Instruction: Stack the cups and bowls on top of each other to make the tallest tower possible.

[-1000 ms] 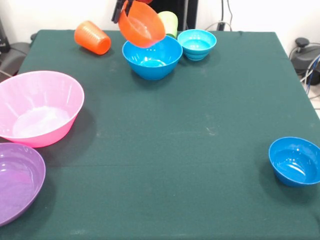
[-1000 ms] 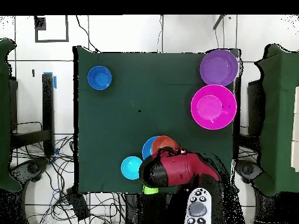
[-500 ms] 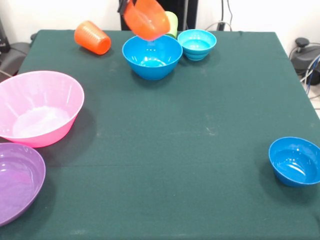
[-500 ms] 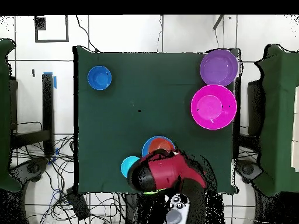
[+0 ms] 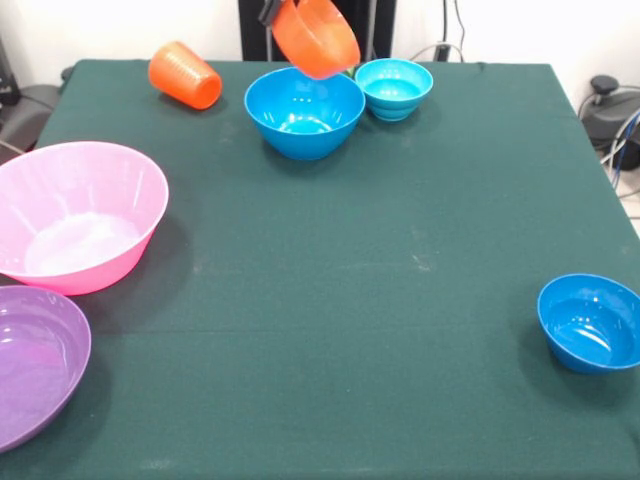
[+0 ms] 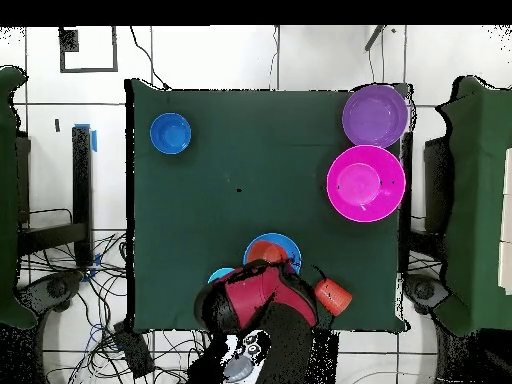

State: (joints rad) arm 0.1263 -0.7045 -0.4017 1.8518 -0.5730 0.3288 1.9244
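Above the blue bowl (image 5: 304, 112), front view: hand (image 5: 270, 12) clamps tilted orange bowl (image 5: 316, 36) by its rim. Overhead, arm (image 6: 258, 302) partly hides them; orange cup (image 6: 334, 295) lies beside it on worktop (image 6: 260, 160).

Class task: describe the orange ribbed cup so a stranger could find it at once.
In the front view, look along the green table's far edge to its left corner. There the orange ribbed cup lies on its side, alone, unlike the smooth orange bowl held aloft.
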